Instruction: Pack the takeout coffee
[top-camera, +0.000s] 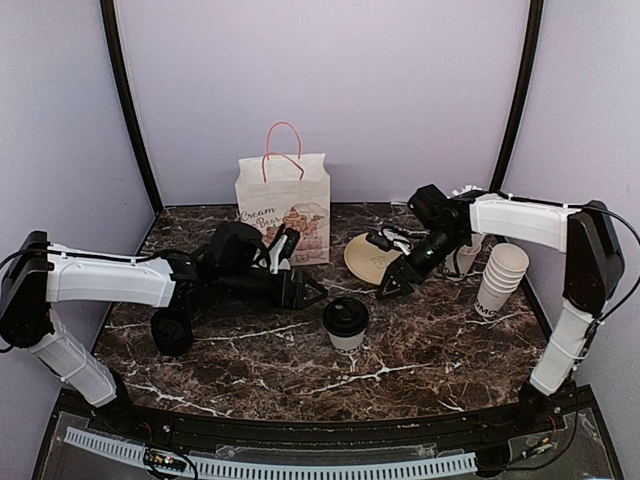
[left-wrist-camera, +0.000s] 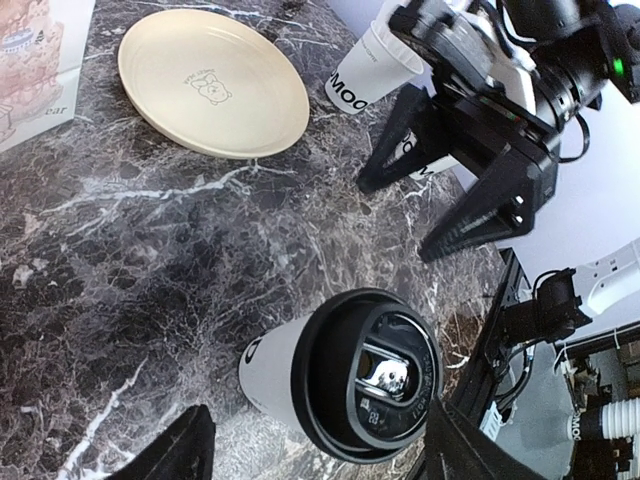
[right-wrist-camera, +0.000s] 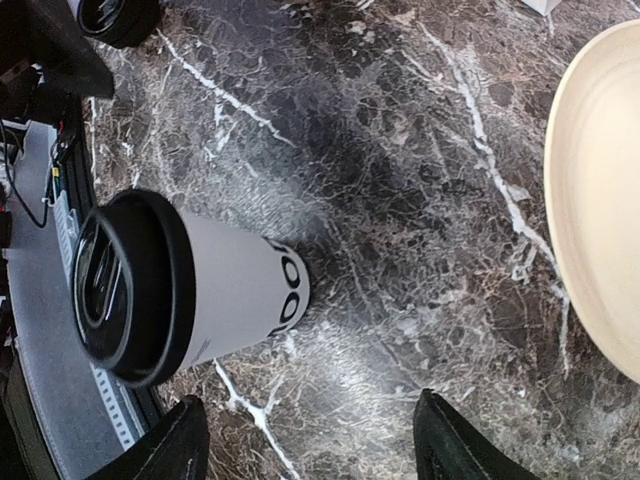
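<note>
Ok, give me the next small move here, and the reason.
Probably ease the left gripper forward around the lidded cup: its jaws stand open and empty, and the cup stands upright on the table just ahead of them, touched by nothing.

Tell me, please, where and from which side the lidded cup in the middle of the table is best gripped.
Probably the white paper wall of the lidded cup, just under its black lid, coming in level from the side. It stands upright and round, and the wider lid rim should stop a slip.
</note>
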